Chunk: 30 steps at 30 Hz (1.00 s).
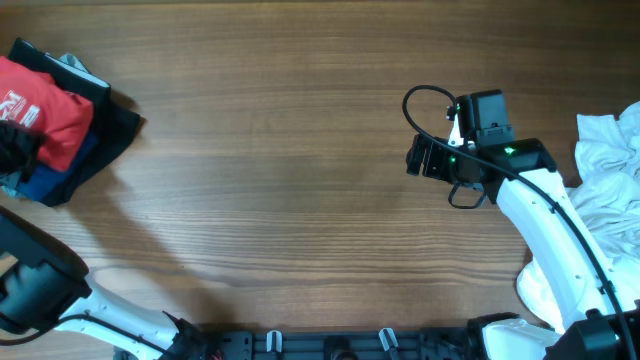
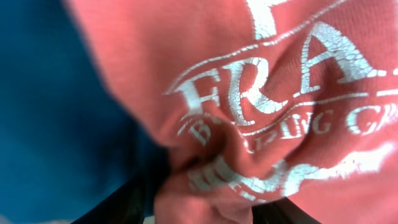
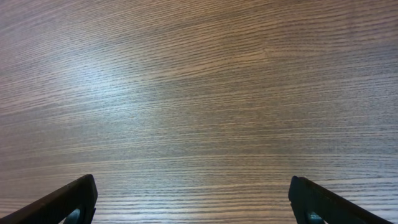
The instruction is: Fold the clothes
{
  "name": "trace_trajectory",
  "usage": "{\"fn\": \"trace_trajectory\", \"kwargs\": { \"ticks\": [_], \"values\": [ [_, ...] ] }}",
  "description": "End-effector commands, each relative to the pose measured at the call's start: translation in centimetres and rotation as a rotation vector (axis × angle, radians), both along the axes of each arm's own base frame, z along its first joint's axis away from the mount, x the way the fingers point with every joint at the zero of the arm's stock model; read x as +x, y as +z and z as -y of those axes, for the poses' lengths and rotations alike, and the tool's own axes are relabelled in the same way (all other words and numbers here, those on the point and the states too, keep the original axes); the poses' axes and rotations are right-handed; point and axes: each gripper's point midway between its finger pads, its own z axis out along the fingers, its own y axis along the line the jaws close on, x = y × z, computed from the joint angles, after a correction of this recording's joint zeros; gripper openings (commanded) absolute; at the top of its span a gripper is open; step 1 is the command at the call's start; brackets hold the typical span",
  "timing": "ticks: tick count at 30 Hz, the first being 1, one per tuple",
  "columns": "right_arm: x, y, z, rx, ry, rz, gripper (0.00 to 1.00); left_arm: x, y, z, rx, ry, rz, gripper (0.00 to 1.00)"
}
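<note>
Currently the red T-shirt [image 2: 292, 124] is lying crumpled at the far left of the table [image 1: 300, 150], its cracked white print showing the large letters "FRA" inside curved lines; the smaller line beneath is bending into the folds and is reading only in part. The left gripper [image 2: 205, 208] is clamping a gathered bunch of the red cloth between its dark fingers [image 2: 127, 202]. A blue garment [image 2: 56, 124] is lying under the shirt on its near side, and a dark garment [image 1: 105, 125] is spreading out beneath both. Well apart, right of centre, the right gripper [image 3: 191, 193] is hovering over bare wood with its jaws wide apart. A white cloth heap [image 1: 610, 170] is sitting at the right edge.
</note>
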Motion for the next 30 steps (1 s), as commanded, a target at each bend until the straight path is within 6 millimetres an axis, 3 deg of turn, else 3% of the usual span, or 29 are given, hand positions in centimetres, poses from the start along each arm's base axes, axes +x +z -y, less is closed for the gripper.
{"fn": "trace_trajectory", "kwargs": {
  "ticks": [1, 4, 6, 10, 12, 15, 21, 26, 30],
  "values": [
    [0.0, 0.1, 0.0, 0.012, -0.011, 0.001, 0.99, 3.1, 1.9, 3.6, -0.127, -0.154, 0.194, 0.56],
    [0.0, 0.1, 0.0, 0.012, -0.011, 0.001, 0.99, 3.6, 5.1, 4.8, -0.055, -0.222, 0.248, 0.58],
    [0.0, 0.1, 0.0, 0.012, -0.01, 0.001, 1.0, 3.4, 8.5, 5.2, 0.0, -0.233, 0.296, 0.58],
    [0.0, 0.1, 0.0, 0.01, -0.004, 0.003, 0.99, 1.2, 13.3, 5.7, 0.116, -0.198, 0.296, 0.63],
    [0.0, 0.1, 0.0, 0.009, -0.004, 0.002, 0.99, -0.6, 14.1, 4.8, 0.201, -0.135, 0.226, 0.65],
    [-0.1, 0.0, 0.0, 0.008, -0.003, -0.005, 0.99, -1.3, 14.0, 5.2, 0.162, -0.084, 0.2, 0.65],
    [-0.2, 0.0, 0.0, 0.002, 0.011, -0.007, 0.99, 0.8, 14.0, 7.2, 0.197, -0.2, 0.225, 0.65],
    [-0.4, -0.1, 0.1, 0.0, 0.013, -0.015, 0.99, 2.9, 9.7, 5.3, 0.172, -0.194, 0.186, 0.63],
    [-0.4, -0.1, 0.1, 0.0, 0.012, -0.016, 1.0, 3.5, 4.3, 4.8, 0.09, -0.194, 0.106, 0.64]
  ]
}}
